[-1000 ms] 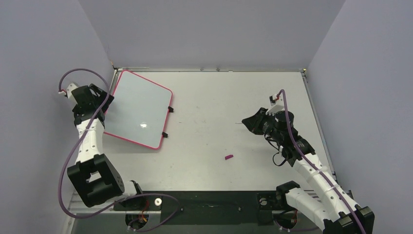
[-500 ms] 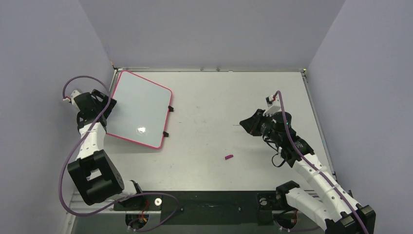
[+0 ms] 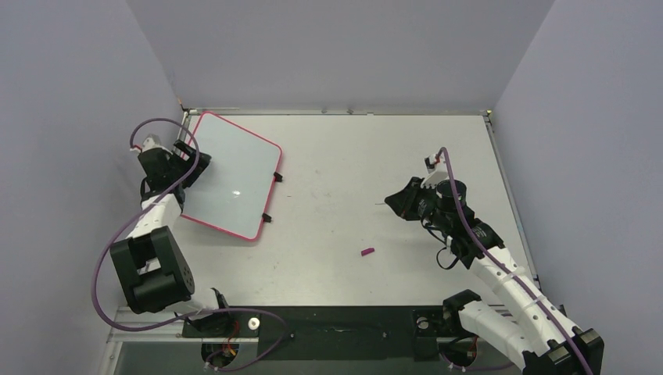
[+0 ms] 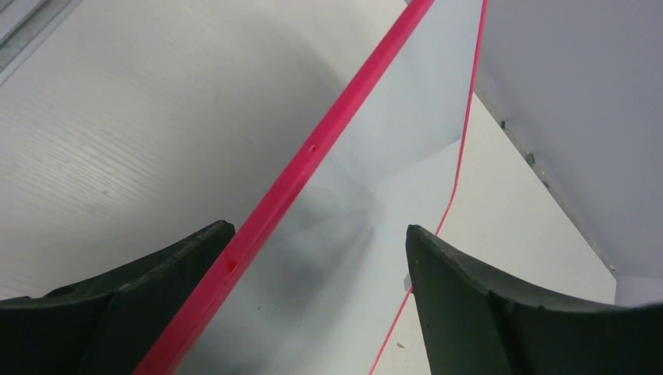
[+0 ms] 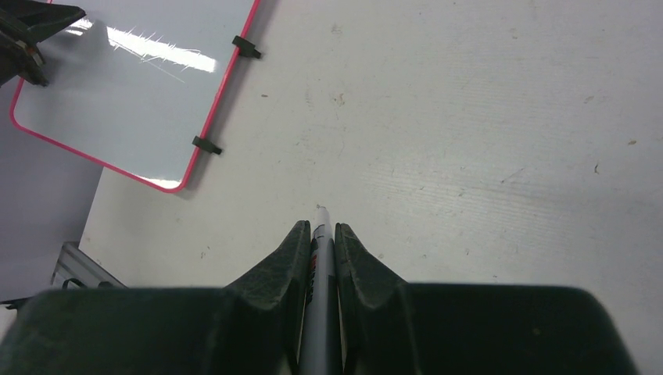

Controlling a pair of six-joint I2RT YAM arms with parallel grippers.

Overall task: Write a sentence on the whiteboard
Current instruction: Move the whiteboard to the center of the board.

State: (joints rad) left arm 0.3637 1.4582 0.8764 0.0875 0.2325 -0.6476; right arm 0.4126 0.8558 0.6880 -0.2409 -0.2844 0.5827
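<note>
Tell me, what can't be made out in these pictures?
Top view: magenta bit on the table, too small to identify.
Right wrist view: marker mostly hidden between the right gripper's fingers.
Left wrist view: whiteboard cut off by the picture's edges; left gripper covers its near part.

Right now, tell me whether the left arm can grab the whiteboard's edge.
Probably yes. The left gripper is open, and the whiteboard has its red frame running up between the fingers. Nothing looks to be in the way.
</note>
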